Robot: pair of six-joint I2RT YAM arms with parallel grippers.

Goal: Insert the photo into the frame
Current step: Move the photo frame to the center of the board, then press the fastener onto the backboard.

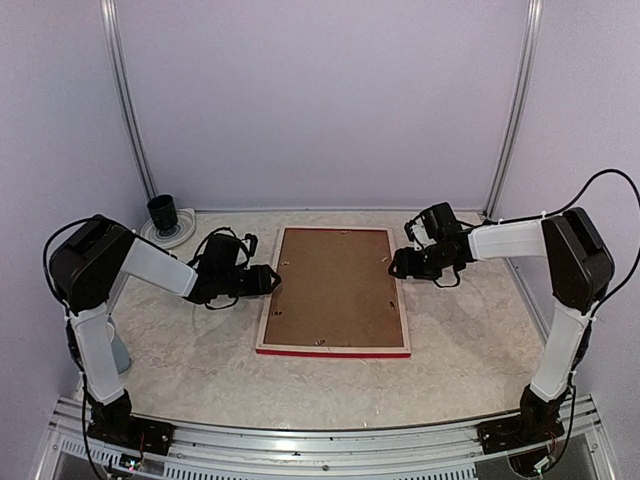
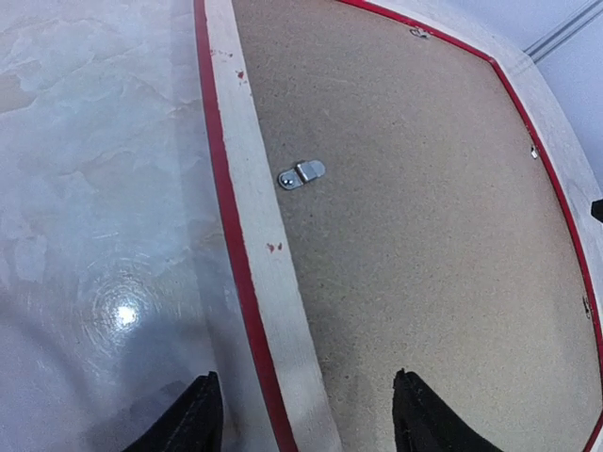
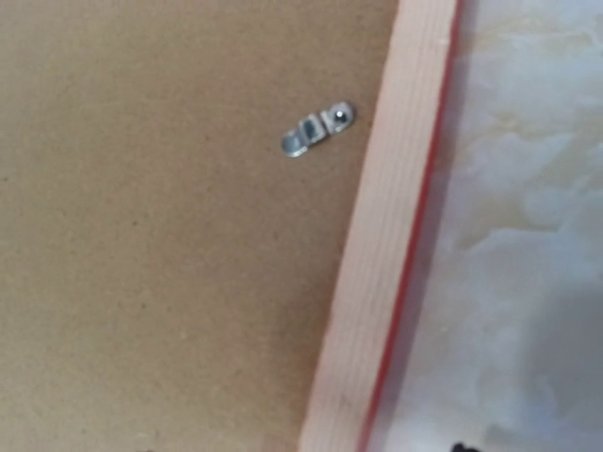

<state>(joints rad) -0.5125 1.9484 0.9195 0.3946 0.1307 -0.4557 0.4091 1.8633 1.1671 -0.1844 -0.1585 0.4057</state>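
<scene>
The frame (image 1: 333, 349) is laid face down mid-table, backing board (image 1: 335, 285) up, exposing its clips (image 2: 301, 174). The left gripper (image 1: 272, 280) is held spread astride the left rail; the right gripper is open too. The photo is unseen.

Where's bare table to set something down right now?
Widest: near strip of table between the frame's red edge and the arm bases. Also right of the frame, nearer than the right claw. A thin strip behind the frame. Crowded: left claw at the frame's left rail; cup far left.
</scene>
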